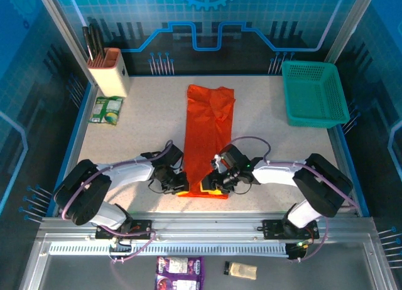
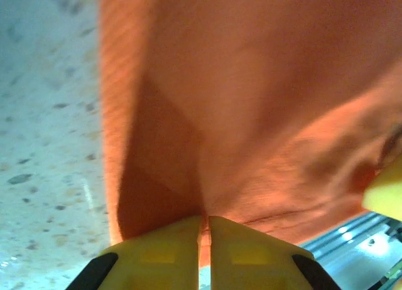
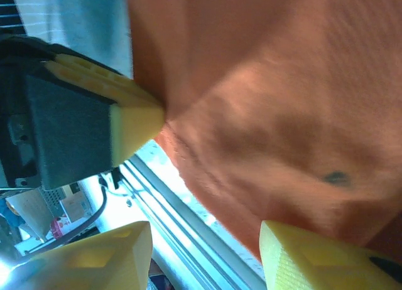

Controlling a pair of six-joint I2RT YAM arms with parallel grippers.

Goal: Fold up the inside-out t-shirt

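Seen from above, the near end of the shirt [image 1: 207,123] is hidden under the two wrists, so its hem there cannot be traced. A little yellow of the left fingers [image 1: 184,189] and the right fingers [image 1: 209,187] shows against the orange. Both wrist views are close and blurred — the cloth runs off the edges of each, and no seam or label can be made out. A small dark spot on the cloth in the right wrist view is too soft to identify.

The shirt lies as a long narrow strip down the middle of the table [image 1: 276,145]. Its far end is rumpled, well apart from the basket [image 1: 312,92] at the far right corner. The left fingers are pressed together on a cloth edge at the strip's near left, and the fabric spreads away from them in a crease. The right fingers stand apart at the near right; the cloth's edge hangs between them, close against one — whether it touches cannot be told. The two pairs of fingers sit just beside each other near the table's front edge.
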